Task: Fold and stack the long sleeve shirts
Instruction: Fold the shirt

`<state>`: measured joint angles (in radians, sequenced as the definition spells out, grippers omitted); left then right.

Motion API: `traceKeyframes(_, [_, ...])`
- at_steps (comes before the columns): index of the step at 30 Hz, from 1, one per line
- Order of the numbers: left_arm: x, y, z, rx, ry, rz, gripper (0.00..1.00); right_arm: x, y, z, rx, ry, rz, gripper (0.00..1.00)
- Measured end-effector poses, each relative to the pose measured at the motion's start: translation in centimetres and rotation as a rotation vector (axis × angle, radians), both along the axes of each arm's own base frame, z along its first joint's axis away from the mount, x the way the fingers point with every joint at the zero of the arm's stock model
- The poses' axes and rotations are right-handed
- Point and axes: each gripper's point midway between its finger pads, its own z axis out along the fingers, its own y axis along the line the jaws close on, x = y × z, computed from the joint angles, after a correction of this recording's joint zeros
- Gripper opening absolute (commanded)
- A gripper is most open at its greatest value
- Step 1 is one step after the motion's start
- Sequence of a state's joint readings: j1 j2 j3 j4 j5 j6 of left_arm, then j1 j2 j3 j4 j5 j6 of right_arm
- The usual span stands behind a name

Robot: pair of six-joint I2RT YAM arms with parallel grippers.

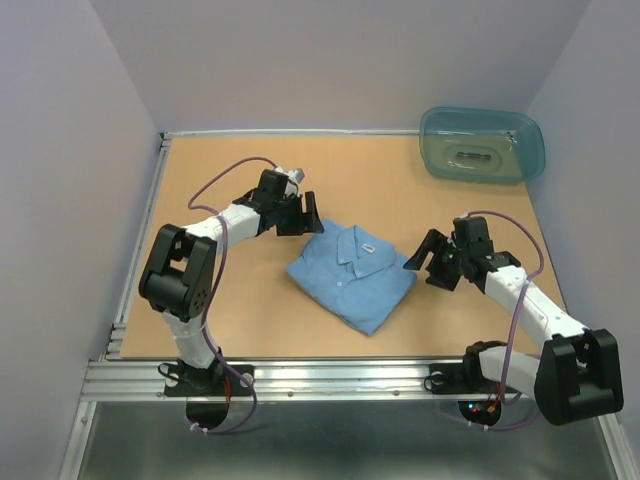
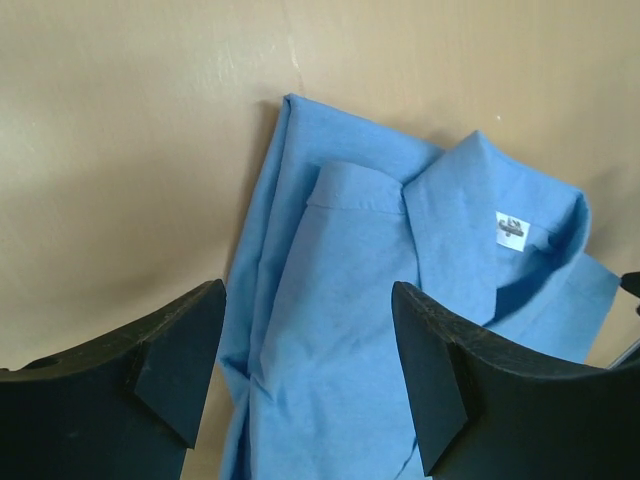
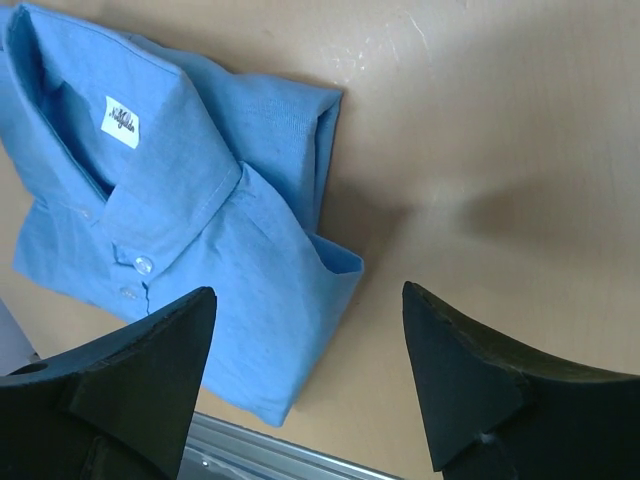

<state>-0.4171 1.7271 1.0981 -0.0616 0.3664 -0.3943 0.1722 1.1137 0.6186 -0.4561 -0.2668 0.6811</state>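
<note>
One light blue long sleeve shirt (image 1: 350,272) lies folded in a neat block at the table's middle, collar up with a white label (image 1: 368,244). My left gripper (image 1: 303,214) hovers open just off its far left corner; in the left wrist view the shirt (image 2: 380,300) shows between and beyond my black fingers (image 2: 170,370), none of it pinched. On the other side, my right gripper (image 1: 432,262) stands open beside the shirt's right edge. The right wrist view has the shirt (image 3: 190,210) under the left finger (image 3: 130,390) and bare table between the jaws.
A translucent teal plastic tub (image 1: 482,144) sits upright at the back right corner. Grey walls close in the table on three sides. A metal rail (image 1: 330,378) runs along the near edge by the arm bases.
</note>
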Motion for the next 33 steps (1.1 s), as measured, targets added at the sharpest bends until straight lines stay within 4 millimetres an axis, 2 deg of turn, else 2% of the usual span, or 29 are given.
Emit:
traceKeyframes(6, [0.4,-0.8,-2.9,0.011,0.062,-0.04,0.75,0.8,0.9,0.1,0.055,-0.019,0.002,0.66])
traceKeyframes(11, [0.5,-1.1,-3.8,0.01,0.079,-0.056,0.73,0.3,1.6,-2.0,0.098,0.03,0.001,0.52])
traceKeyframes(13, [0.7,-1.2,-4.0,0.008,0.08,-0.06,0.72,0.3,1.7,-2.4,0.104,0.037,0.002,0.44])
traceKeyframes(14, [0.8,-1.3,-4.1,0.005,0.079,-0.063,0.71,0.5,1.8,-2.5,0.108,0.036,0.004,0.33])
traceKeyframes(19, [1.1,-1.6,-4.2,-0.005,0.073,-0.075,0.61,1.0,2.1,-2.6,0.113,0.017,0.033,0.02])
traceKeyframes(21, [1.2,-1.7,-4.3,-0.008,0.07,-0.079,0.56,1.1,2.2,-2.5,0.113,0.009,0.051,0.01])
traceKeyframes(25, [1.1,-1.8,-4.8,-0.014,0.078,-0.091,0.28,2.2,2.6,-1.3,0.112,-0.037,0.098,0.01])
traceKeyframes(30, [1.1,-1.8,-5.1,-0.019,0.086,-0.094,0.25,4.6,3.4,1.9,0.119,-0.167,0.179,0.01])
traceKeyframes(33, [1.3,-1.9,-4.9,-0.029,0.078,-0.097,0.21,5.5,3.8,3.0,0.118,-0.23,0.229,0.01])
